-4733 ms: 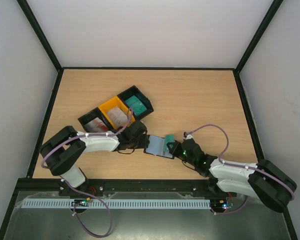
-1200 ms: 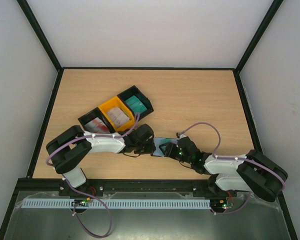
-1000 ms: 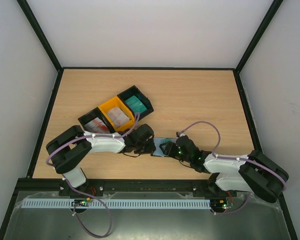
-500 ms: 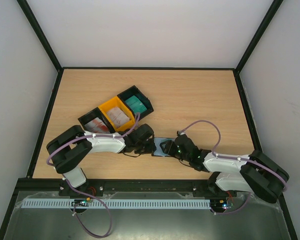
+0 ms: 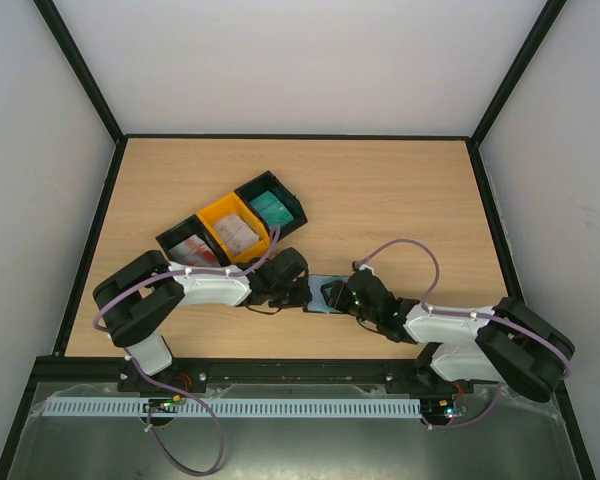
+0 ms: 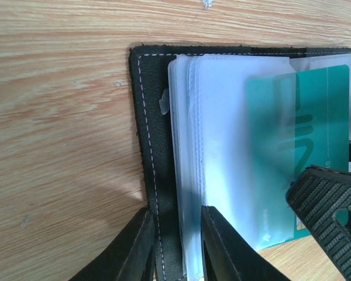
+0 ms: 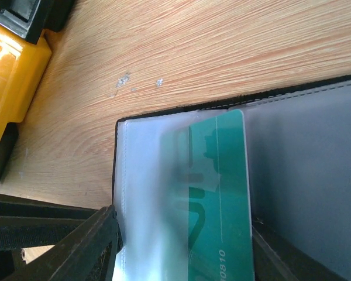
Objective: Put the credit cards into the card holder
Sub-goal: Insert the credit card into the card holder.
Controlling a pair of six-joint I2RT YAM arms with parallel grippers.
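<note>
The black card holder [image 5: 317, 298] lies open on the table between both grippers. In the left wrist view its stitched black edge [image 6: 143, 117] borders clear sleeves. One teal credit card [image 6: 316, 117] lies half inside the top sleeve, its outer half bare. My left gripper [image 6: 176, 249] is partly open at the holder's outer left edge. My right gripper [image 7: 184, 234] is open. It straddles the sleeve and the teal card [image 7: 228, 175], one finger [image 7: 88, 246] by the holder's outer left edge and the other at the card's outer edge. Several more credit cards sit in the bins.
Three joined bins stand behind the left arm: a black one with red-and-white cards [image 5: 190, 248], a yellow one [image 5: 235, 228], and a black one with teal cards [image 5: 272, 205]. The yellow bin's corner [image 7: 11, 88] shows close to the holder.
The teal card, held over the holder's right part seconds ago, now lies partly in the sleeve. In the last second the right gripper has stayed in place. The left arm has not moved.
</note>
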